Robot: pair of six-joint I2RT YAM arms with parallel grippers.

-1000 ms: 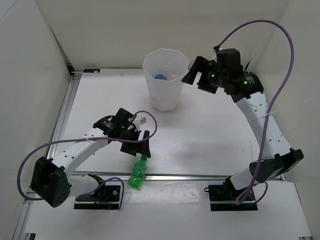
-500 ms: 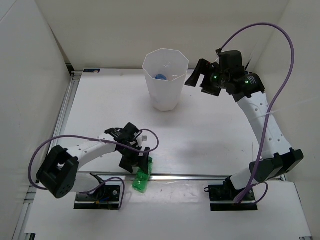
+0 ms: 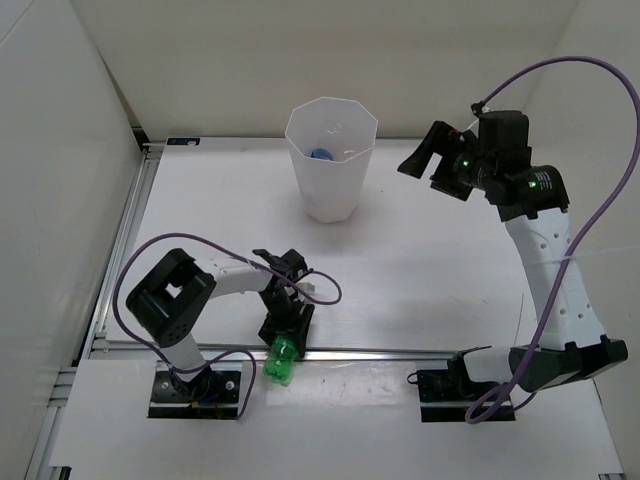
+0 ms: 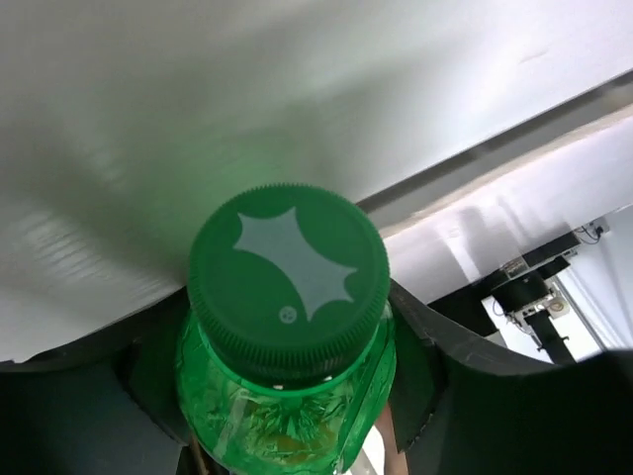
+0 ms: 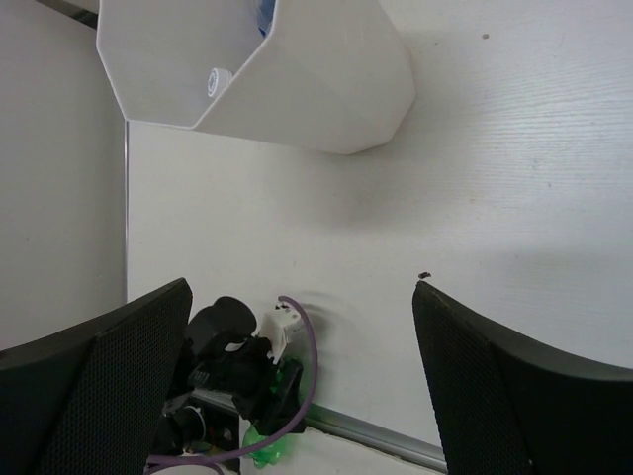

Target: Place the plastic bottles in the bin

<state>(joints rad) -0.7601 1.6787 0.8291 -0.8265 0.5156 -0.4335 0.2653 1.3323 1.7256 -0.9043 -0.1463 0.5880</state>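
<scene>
**A:** Where is the green bottle (image 3: pixel 282 360) now?

**B:** It lies at the near edge of the table (image 3: pixel 420 260), across the metal rail (image 3: pixel 380 352). Its long axis goes from far to near. The cap (image 4: pixel 287 267) points to the far side, into the wrist, and the bottom points to the near side.

**A:** And the tool?

**B:** The left gripper (image 3: pixel 286 328) sits over the cap end. Its jaws are still mostly open, but both fingers (image 4: pixel 420 356) touch the bottle just under the cap, so I judge it is gripped.

**A:** Which way is the bin (image 3: pixel 330 195)?

**B:** It stands toward the back and a little to the right, well apart from the bottle. A blue thing (image 3: pixel 320 153) lies inside it. I think the carry must go up and away.

**A:** The other arm?

**B:** The right gripper (image 3: pixel 428 168) hangs beside the bin, on its right. Its jaws are wide and hold nothing. The left arm is much nearer to the bottle.
</scene>
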